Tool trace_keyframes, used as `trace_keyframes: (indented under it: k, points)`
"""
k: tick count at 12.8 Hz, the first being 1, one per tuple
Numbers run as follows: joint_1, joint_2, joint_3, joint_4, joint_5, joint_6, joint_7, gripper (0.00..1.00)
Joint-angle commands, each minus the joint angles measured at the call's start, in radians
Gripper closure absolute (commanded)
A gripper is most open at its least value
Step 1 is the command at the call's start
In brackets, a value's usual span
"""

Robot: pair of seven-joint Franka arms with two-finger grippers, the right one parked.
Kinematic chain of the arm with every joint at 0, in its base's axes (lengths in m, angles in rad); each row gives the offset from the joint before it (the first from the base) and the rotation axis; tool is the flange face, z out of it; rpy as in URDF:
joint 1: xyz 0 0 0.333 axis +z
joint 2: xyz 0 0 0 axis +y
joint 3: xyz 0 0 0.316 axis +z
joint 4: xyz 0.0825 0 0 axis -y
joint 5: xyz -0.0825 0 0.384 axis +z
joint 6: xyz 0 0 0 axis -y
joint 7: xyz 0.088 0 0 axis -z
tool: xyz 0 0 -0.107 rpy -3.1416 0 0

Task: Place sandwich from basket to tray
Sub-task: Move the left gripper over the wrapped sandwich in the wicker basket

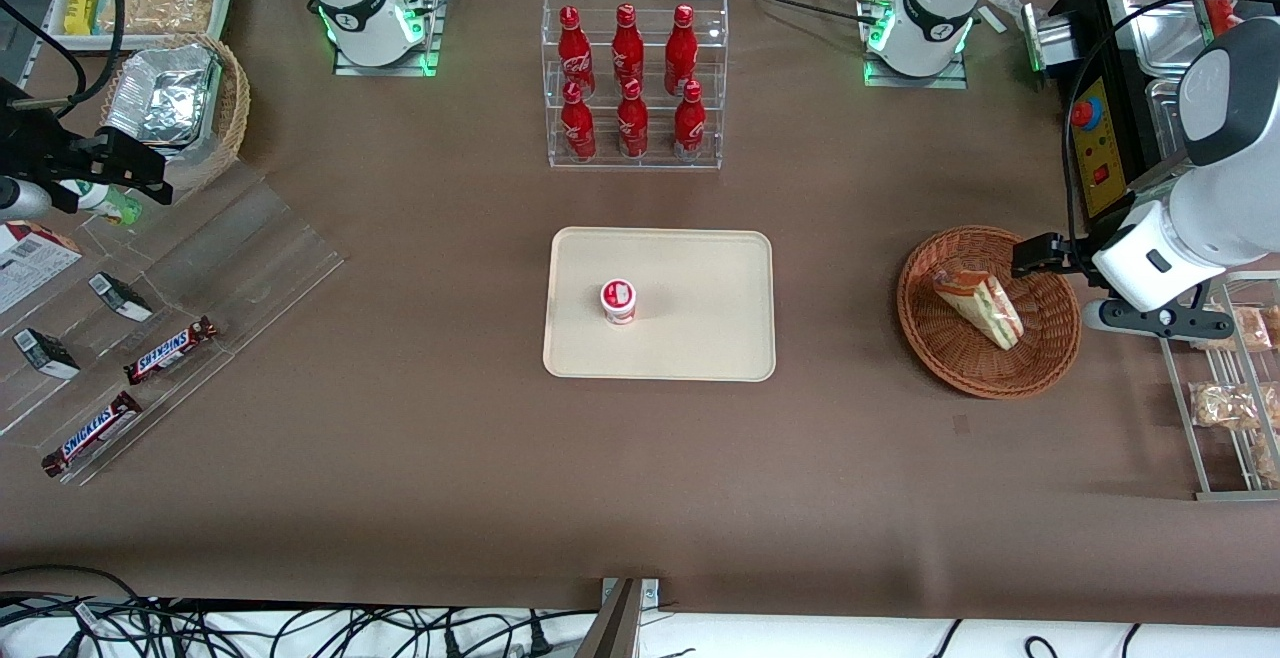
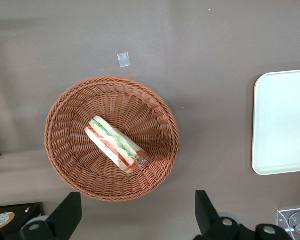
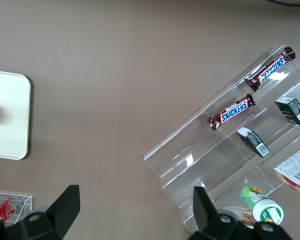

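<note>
The sandwich (image 1: 980, 308), a wrapped white-bread wedge with green and red filling, lies in the reddish-brown wicker basket (image 1: 1040, 363). My left gripper (image 1: 1035, 258) hangs above the basket's rim, at the side toward the working arm's end of the table. In the left wrist view the sandwich (image 2: 115, 144) lies in the middle of the basket (image 2: 70, 150). There the gripper (image 2: 137, 216) is open, its black fingers (image 2: 67, 212) wide apart over the rim and bare table, holding nothing. The cream tray (image 1: 700, 328) lies at the table's middle, and its edge (image 2: 282, 125) shows in the left wrist view.
A small red-and-white cup (image 1: 618, 300) stands on the tray. A clear rack of red bottles (image 1: 634, 83) stands farther from the front camera. A metal rack with bagged snacks (image 1: 1235, 388) and a black control box (image 1: 1095, 138) flank the basket. Snickers bars (image 1: 170, 350) lie toward the parked arm's end.
</note>
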Motion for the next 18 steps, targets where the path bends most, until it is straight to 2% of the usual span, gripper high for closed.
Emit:
trace_keyframes:
  k: [1, 2, 8, 10, 12, 14, 15, 18]
  points:
    - [-0.012, 0.022, -0.005, 0.029, 0.056, -0.027, -0.013, 0.0]
    - [-0.021, 0.023, -0.005, 0.029, 0.084, -0.028, -0.025, 0.0]
    - [-0.028, 0.037, 0.005, 0.024, 0.098, -0.028, -0.141, 0.0]
    - [-0.025, 0.051, 0.003, 0.006, 0.19, -0.025, -0.374, 0.0]
    - [-0.025, 0.051, -0.003, -0.051, 0.215, 0.001, -0.585, 0.0]
    - [-0.016, 0.05, -0.003, -0.127, 0.215, 0.123, -0.793, 0.0]
    - [-0.006, 0.039, -0.001, -0.175, 0.215, 0.172, -0.844, 0.0]
    - [0.042, -0.032, -0.001, -0.359, 0.215, 0.342, -0.852, 0.0]
